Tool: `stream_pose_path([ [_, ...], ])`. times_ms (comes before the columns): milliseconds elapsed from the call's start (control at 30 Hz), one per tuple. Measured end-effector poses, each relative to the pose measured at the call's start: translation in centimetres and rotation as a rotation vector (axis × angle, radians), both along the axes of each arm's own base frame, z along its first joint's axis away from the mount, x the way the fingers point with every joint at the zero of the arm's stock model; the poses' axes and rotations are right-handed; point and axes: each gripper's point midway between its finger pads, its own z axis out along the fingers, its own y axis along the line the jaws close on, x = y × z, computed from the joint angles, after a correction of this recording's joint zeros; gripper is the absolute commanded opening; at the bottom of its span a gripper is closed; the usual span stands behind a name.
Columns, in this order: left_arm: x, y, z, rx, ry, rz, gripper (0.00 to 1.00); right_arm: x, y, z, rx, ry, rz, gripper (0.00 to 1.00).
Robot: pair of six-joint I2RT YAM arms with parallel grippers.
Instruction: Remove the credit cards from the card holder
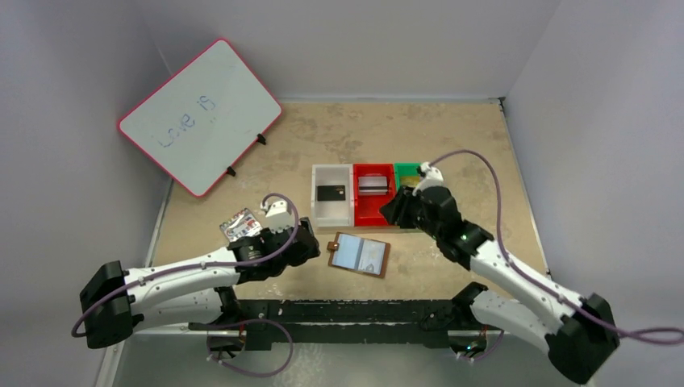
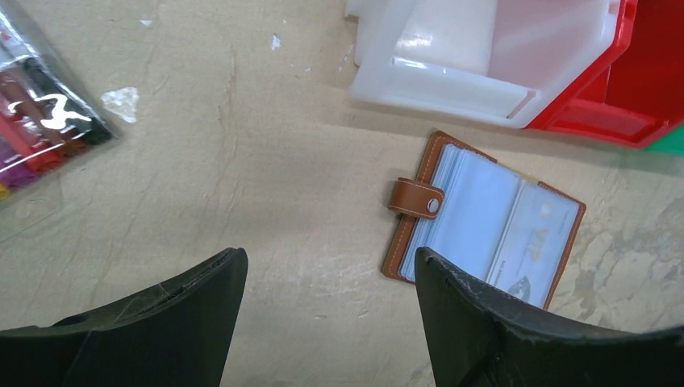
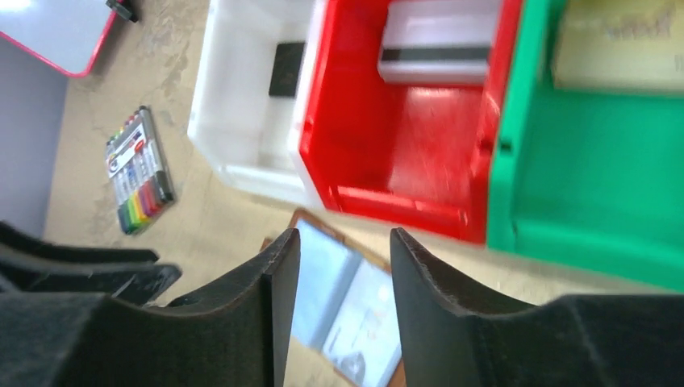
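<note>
Card holder (image 1: 359, 255) open before bins (image 1: 332, 218) — marker pack (image 1: 240, 223) leftward; left fingers (image 2: 185, 314) wide, right fingers (image 3: 250, 314) narrower, both empty.

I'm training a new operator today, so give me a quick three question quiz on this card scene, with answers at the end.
1. True or false: the card holder lies shut on the table.
2. Which colour of bin holds the black card? A white, B red, C green.
3. Fill in: the left gripper holds ____.
Key: 1 false, it lies open. 2 A, the white bin. 3 nothing.
</note>
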Motion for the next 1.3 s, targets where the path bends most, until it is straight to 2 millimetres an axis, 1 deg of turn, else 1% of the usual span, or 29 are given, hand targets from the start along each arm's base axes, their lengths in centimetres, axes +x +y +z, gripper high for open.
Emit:
stream_pose_path([
  [133,0.0,-1.4,-1.1,0.008,0.029,-0.043,0.75,-4.0,-2.1,-1.5,0.155,0.063,-0.079,0.53],
  [200,-0.1,-2.0,-1.6,0.009,0.042,-0.062,0.74,-5.4,-2.3,-2.4,0.221,0.097,-0.089,0.54],
  [300,-0.2,-3.0,-2.5,0.005,0.065,-0.087,0.72,-7.2,-2.4,-4.3,0.286,0.172,-0.096,0.53],
  [400,-0.2,-3.9,-3.0,-0.003,0.08,-0.116,0.72,-8.2,-2.2,-6.6,0.288,0.256,-0.103,0.52],
  [567,-0.2,-5.4,-4.4,-0.014,0.107,-0.145,0.66,-9.1,-2.1,-10.2,0.225,0.397,-0.118,0.49],
  [667,-0.3,-5.7,-5.6,0.007,0.134,-0.152,0.64,-9.4,-1.9,-11.5,0.197,0.446,-0.114,0.45],
  [733,-0.2,-6.2,-5.6,0.003,0.134,-0.156,0.63,-9.4,-1.9,-12.3,0.178,0.465,-0.113,0.42],
  [833,0.0,-6.7,-5.7,0.002,0.133,-0.172,0.59,-9.5,-1.9,-12.8,0.161,0.475,-0.112,0.41],
  [900,0.0,-7.1,-5.8,-0.001,0.132,-0.184,0.53,-9.4,-1.9,-12.7,0.158,0.472,-0.109,0.4],
  [1100,-0.5,-8.6,-6.1,-0.021,0.129,-0.239,0.35,-8.2,-1.7,-11.0,0.139,0.419,-0.1,0.34],
  [1300,-1.1,-9.2,-6.5,-0.005,0.13,-0.267,0.15,-8.0,-1.7,-10.4,0.128,0.395,-0.078,0.34],
])
